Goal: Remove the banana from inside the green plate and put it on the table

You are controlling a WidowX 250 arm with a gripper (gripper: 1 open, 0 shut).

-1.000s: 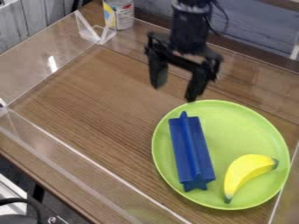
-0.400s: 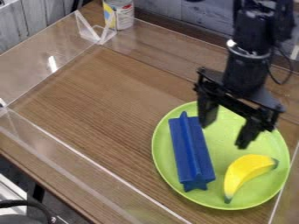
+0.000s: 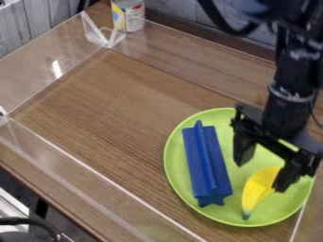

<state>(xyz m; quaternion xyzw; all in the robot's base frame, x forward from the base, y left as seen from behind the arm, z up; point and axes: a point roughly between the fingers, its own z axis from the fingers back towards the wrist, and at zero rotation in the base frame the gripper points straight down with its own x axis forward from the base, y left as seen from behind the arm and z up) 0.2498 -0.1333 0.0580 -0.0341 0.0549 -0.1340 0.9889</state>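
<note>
Banana (image 3: pixel 260 187) is seen lying in lower-right part of green plate (image 3: pixel 281 133), at lower right of frame, w/ a long blue block (image 3: pixel 205 163) beside it to the left. Gripper (image 3: pixel 273 156) is held wide open just above banana's upper end, nothing gripped; contact can't be told. Table (image 3: pixel 113 104) is wood-grain.

You get bright, even overhead light with white glare on the acrylic walls (image 3: pixel 51 71), a soft sheen on the table (image 3: pixel 127 95), slight motion blur on the gripper (image 3: pixel 273 159), faint shadows only.
</note>
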